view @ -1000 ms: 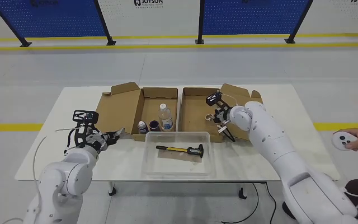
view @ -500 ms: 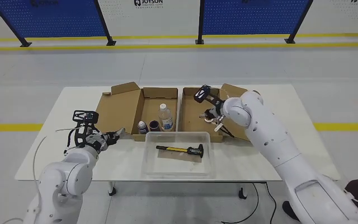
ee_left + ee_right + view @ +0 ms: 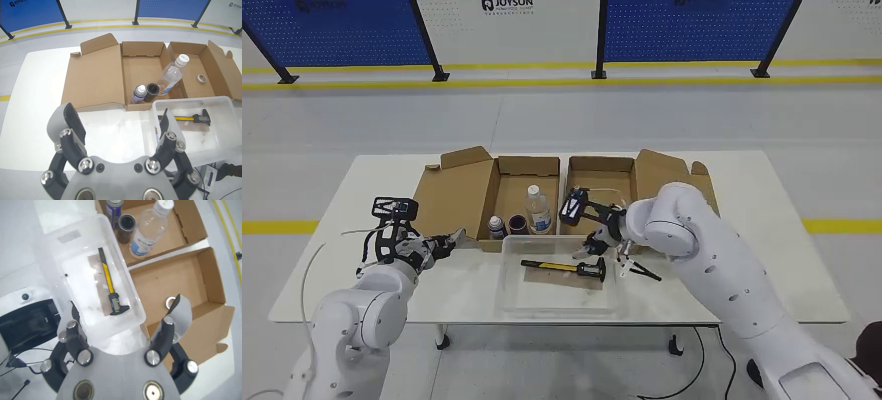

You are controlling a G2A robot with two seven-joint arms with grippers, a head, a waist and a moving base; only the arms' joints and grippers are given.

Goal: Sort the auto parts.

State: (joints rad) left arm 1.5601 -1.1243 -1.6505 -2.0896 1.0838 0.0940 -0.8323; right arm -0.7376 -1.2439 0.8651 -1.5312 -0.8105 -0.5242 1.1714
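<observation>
A digital caliper (image 3: 564, 268) with a yellow scale lies in the clear plastic bin (image 3: 510, 300) at the table's front; it also shows as the caliper (image 3: 109, 283) under my right wrist and the caliper (image 3: 189, 118) from the left. My right gripper (image 3: 596, 243) hangs open and empty over the bin's far right corner, beside the right cardboard box (image 3: 592, 185). A small metal ring (image 3: 169, 302) lies in that box. My left gripper (image 3: 449, 241) is open and empty above bare table left of the bin.
The left cardboard box (image 3: 457, 195) holds a spray can (image 3: 496, 226), a black cylinder (image 3: 517, 223) and a water bottle (image 3: 537, 210). Both boxes have raised flaps. Bare table lies left of the boxes and to the right of the bin.
My right arm has swung from over the right box toward the bin, ending above its far right corner. The left arm has not moved.
</observation>
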